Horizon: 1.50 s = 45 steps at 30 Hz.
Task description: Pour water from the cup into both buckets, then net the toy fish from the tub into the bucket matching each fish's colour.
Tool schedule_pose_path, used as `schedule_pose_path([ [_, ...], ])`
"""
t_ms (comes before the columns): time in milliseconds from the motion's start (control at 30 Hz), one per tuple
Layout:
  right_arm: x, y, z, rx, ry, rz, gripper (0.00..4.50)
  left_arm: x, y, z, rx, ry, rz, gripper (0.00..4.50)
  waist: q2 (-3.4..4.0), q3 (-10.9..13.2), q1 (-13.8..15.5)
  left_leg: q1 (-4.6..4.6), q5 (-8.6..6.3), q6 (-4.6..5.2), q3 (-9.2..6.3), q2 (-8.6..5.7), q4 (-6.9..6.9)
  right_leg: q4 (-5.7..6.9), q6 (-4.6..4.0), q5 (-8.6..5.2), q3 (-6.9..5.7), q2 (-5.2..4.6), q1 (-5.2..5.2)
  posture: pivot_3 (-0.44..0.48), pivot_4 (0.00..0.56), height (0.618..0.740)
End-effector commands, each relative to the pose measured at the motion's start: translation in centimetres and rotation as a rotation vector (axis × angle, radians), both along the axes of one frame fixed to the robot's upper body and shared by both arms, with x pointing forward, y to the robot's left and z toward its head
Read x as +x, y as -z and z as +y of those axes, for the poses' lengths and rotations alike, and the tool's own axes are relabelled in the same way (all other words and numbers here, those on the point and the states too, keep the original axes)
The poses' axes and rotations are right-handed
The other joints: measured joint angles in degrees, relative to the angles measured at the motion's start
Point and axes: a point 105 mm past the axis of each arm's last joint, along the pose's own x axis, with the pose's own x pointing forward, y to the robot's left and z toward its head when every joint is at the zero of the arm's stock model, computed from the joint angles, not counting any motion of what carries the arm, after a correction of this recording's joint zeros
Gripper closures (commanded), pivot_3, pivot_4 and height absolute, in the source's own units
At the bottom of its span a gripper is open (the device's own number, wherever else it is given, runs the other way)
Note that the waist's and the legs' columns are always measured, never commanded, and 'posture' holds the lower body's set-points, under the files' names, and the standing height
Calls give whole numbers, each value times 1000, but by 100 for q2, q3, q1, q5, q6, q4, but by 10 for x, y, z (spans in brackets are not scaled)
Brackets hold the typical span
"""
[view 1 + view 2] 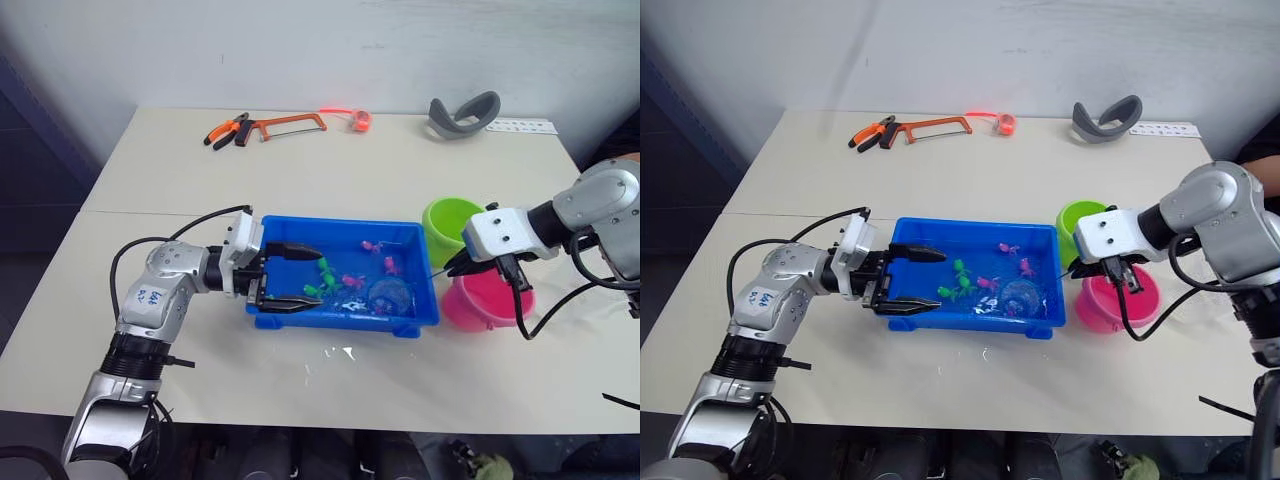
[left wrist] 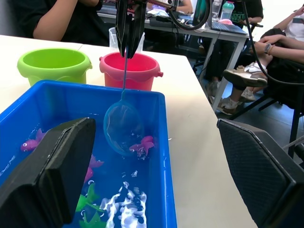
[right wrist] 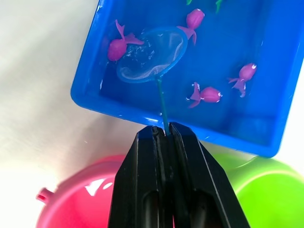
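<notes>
The right gripper [image 3: 164, 135] is pinched tight on the thin handle of the net [image 3: 151, 54], reaching over the pink bucket [image 1: 487, 302] so the hoop dips into the tub [image 1: 290, 225] at its bucket end, likely so a catch has only a short lift. The left gripper [image 1: 292, 277], fingers spread wide and holding nothing, hovers over the tub's opposite end. A pink fish [image 3: 118, 45] lies touching the hoop's rim, another [image 3: 192, 21] just beside it; the green bucket [image 1: 450, 225] stands next to the pink one.
</notes>
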Motion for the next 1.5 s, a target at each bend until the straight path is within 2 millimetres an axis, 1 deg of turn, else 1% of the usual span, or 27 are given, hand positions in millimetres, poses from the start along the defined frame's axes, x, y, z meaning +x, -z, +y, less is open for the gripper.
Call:
schedule_pose_path([
  [33, -2, -9, -2, 94, 62, 38, 4500, -3, -8, 3, -12, 4, -38, 48, 0, 0, 0, 0, 0, 0, 0, 0, 0, 0, 0, 0, 0, 0, 0, 0, 150, 740],
  [233, -5, -7, -3, 195, 149, 141, 4500, -3, -8, 5, -9, 2, -38, 48, 0, 0, 0, 0, 0, 0, 0, 0, 0, 0, 0, 0, 0, 0, 0, 0, 150, 740],
  [333, -4, -4, -6, 199, 173, 145, 4500, -2, -8, 5, -8, 1, -39, 48, 0, 0, 2, 0, 0, 0, 0, 0, 0, 0, 0, 0, 0, -1, 0, 0, 150, 740],
  [433, -2, -4, -6, 245, 215, 158, 4500, -2, -9, 6, -6, 1, -39, 48, 0, 0, 0, 0, 0, 0, 0, 0, 0, 0, 0, 0, 1, -1, 0, 0, 150, 740],
  [500, -1, -3, -9, 239, 223, 149, 4500, -2, -9, 7, -6, -1, -39, 48, 0, 0, 1, 0, 0, 0, 0, 0, 0, 0, 0, 0, 1, -1, 0, 0, 150, 740],
  [600, 5, -2, -11, 215, 209, 67, 4500, -2, -9, 8, -4, -8, -38, 48, 0, 0, 2, 0, 0, -1, 0, 0, 0, 0, 0, 0, 1, -1, 0, 0, 150, 740],
  [700, 6, 7, -11, 144, 165, 7, 4500, 1, -8, 13, -1, -33, -37, 48, 0, 0, 0, 0, 0, -1, 1, 0, 0, 0, 0, 0, 1, 0, 0, 0, 150, 740],
  [967, 4, 17, 4, 131, 114, -29, 4500, 9, -1, 39, 78, -101, -53, 48, 1, 1, -4, 1, -1, -2, 2, 0, -1, 2, 0, 0, -2, 5, -3, 0, 150, 740],
  [1067, -1, 22, 13, 159, 109, 6, 4500, 11, -1, 46, 89, -118, -55, 48, 2, 1, -4, 0, -1, -1, 4, 0, -1, 3, 0, 0, -3, 9, -3, 0, 150, 740],
  [1167, -5, 23, 21, 195, 119, 43, 4500, 11, 0, 47, 90, -120, -56, 48, 2, 1, 9, 0, -1, -1, 3, 0, -1, 3, 0, 0, 0, 5, -3, 0, 150, 740],
  [1267, -7, 22, 24, 225, 146, 77, 4500, 10, 0, 46, 91, -117, -56, 48, 2, 1, 12, -2, -1, -1, 2, -2, 0, 3, 0, 0, 0, 3, -3, 0, 150, 740],
  [1400, -6, 18, 27, 267, 198, 112, 4500, 9, 1, 44, 91, -115, -55, 48, 2, 1, 2, -1, -1, -1, 1, -1, -1, 4, 0, 0, 0, 2, -3, 0, 150, 740],
  [1500, -6, 16, 24, 276, 242, 141, 4500, 9, 1, 43, 92, -112, -55, 48, 3, 2, -2, -1, -1, -1, 2, -1, -1, 4, 0, 0, 0, 2, -4, 0, 150, 740],
])
